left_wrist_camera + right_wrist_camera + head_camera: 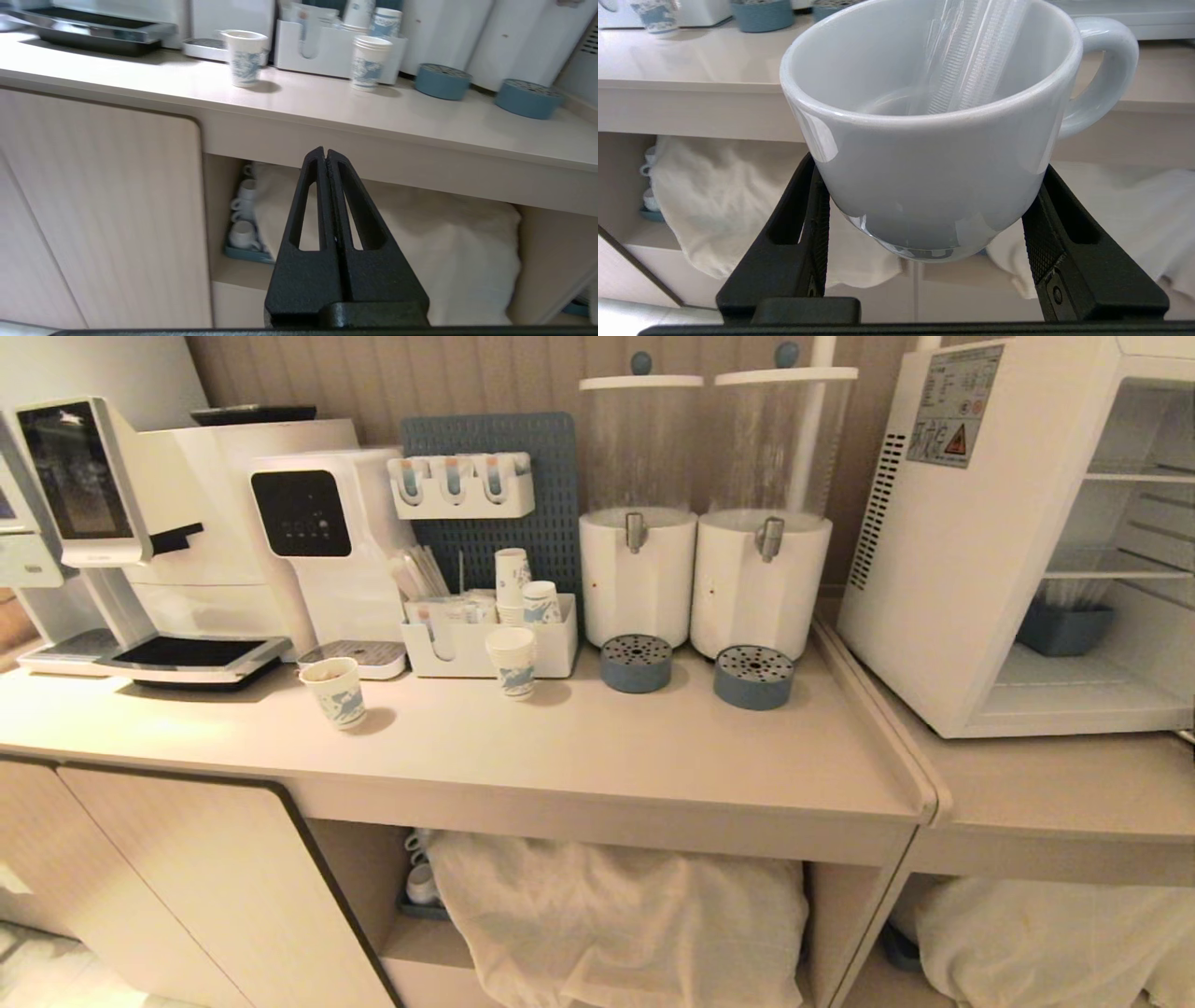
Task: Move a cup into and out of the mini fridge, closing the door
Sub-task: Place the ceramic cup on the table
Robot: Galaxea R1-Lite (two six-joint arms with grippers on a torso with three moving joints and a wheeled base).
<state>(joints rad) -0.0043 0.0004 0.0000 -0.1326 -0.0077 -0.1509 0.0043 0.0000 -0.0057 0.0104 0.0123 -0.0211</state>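
Cup (924, 154) clamped in right fingers (817, 219); left fingers (317, 186) pressed together; fridge (943, 569) sticker perhaps unreadable.

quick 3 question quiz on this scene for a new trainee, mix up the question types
1. True or false: the right gripper holds the cup.
2. How do the left gripper's fingers stand? A) wide open B) shut with nothing between them C) shut on a paper cup
3. Fill in: the mini fridge stands with its inside ____ to view, wire shelves showing.

Key
1. True; its fingers sit against the cup's two sides, handle off to one side.
2. B
3. open; the door itself is out of frame.
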